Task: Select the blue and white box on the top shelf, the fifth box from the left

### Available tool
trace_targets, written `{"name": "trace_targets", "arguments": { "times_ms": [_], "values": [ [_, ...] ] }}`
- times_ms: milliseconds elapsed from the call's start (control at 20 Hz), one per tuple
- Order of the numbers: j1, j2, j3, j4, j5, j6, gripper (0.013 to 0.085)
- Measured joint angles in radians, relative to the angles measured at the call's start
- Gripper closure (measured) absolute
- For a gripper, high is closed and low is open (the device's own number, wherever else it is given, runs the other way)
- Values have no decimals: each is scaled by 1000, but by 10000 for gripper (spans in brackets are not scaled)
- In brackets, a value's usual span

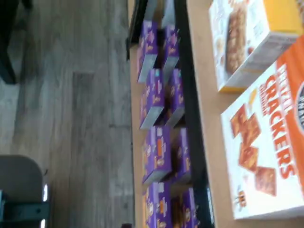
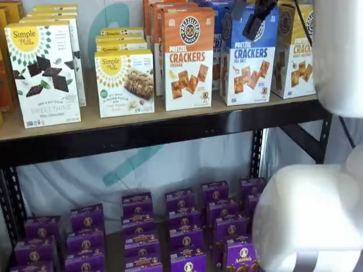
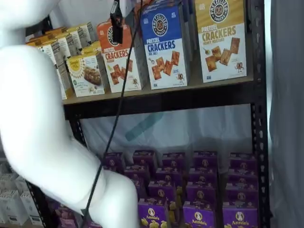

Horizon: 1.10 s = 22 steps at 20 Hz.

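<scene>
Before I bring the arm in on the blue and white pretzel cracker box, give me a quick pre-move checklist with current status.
1. Target located: the blue and white box stands upright on the top shelf. Ok.
2. Neighbours: orange-topped box and yellow-topped box stand close on either side. Not ok for side clearance.
3. Gripper shows in front of the target's top. Ok.
4. Jaws open: no gap visible. Cannot tell.
5. Wrist view on target: shows the orange-topped box instead. Not ok.
</scene>
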Motion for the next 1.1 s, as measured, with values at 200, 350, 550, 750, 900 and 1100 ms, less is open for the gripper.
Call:
{"name": "trace_targets", "arguments": {
  "times_ms": [200,350,550,750,900,1100],
  "values": [
    [-35,16,-18,65,-23,-2,130],
    [-41,27,-27,80,-56,-3,130],
    [-33,50,-44,79,-96,-2,130],
    [-25,109,-106,61,-89,-2,130],
    [-27,160,-163,54,-77,-3,130],
    [-28,220,-228,40,-73,-10,130]
  ]
}}
